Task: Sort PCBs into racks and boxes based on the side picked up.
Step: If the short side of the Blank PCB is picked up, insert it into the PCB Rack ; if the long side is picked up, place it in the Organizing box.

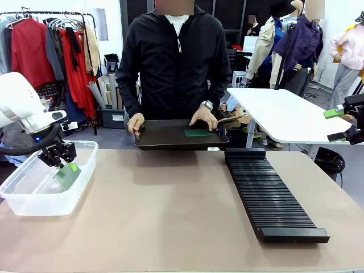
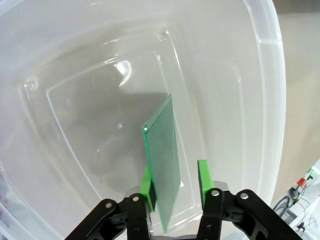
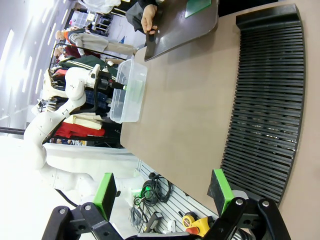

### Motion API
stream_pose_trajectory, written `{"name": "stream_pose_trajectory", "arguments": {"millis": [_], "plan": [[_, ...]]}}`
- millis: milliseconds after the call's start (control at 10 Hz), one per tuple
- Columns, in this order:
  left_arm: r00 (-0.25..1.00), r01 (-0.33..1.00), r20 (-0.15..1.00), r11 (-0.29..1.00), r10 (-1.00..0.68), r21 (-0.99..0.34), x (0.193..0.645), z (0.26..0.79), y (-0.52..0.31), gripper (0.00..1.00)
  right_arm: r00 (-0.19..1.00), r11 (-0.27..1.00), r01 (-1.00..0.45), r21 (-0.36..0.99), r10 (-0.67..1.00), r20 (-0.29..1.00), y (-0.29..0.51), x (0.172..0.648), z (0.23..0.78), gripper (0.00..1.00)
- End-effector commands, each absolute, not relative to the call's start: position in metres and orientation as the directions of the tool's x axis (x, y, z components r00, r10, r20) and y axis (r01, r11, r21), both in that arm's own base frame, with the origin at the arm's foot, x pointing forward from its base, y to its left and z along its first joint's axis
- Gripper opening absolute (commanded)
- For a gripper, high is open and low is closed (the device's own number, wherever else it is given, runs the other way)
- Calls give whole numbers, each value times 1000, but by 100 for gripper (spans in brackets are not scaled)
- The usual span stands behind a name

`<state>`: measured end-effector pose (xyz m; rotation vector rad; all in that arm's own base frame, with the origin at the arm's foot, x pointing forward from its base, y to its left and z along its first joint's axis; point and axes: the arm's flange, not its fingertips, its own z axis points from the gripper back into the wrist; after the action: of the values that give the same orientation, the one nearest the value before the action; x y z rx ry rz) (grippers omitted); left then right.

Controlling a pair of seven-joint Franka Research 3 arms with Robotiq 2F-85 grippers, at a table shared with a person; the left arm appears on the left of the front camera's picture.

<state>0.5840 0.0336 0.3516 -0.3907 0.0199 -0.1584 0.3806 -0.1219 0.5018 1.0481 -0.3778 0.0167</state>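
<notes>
My left gripper (image 1: 65, 166) hangs inside the clear plastic box (image 1: 34, 199) at the table's left. A green PCB (image 1: 67, 176) stands on edge between its fingers. In the left wrist view the PCB (image 2: 162, 160) leans against one green pad, with a clear gap to the other pad, so my left gripper (image 2: 175, 181) is open over the box (image 2: 270, 75) floor. The long black slotted rack (image 1: 273, 196) lies at the right. My right gripper (image 1: 340, 125) stands open and holds nothing, high at the far right, off the table. From there my right gripper (image 3: 165, 187) looks down at the rack (image 3: 267, 100).
A person at the far side holds a shallow black tray (image 1: 165, 136) with both hands; another PCB (image 1: 197, 132) lies on it. A white side table (image 1: 278, 114) stands behind at the right. The tan tabletop between box and rack is bare.
</notes>
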Motion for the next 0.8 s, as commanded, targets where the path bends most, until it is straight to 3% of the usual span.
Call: {"name": "stream_pose_trajectory", "arguments": {"millis": [0,700], "plan": [[990,141,24,924,-142,-356,580,359,34,100,928,508,-201,837,-176,329,-119,380,502,100],[991,134,33,966,-129,-220,560,417,20,100,928,508,-201,837,-176,329,-119,380,502,100]]}}
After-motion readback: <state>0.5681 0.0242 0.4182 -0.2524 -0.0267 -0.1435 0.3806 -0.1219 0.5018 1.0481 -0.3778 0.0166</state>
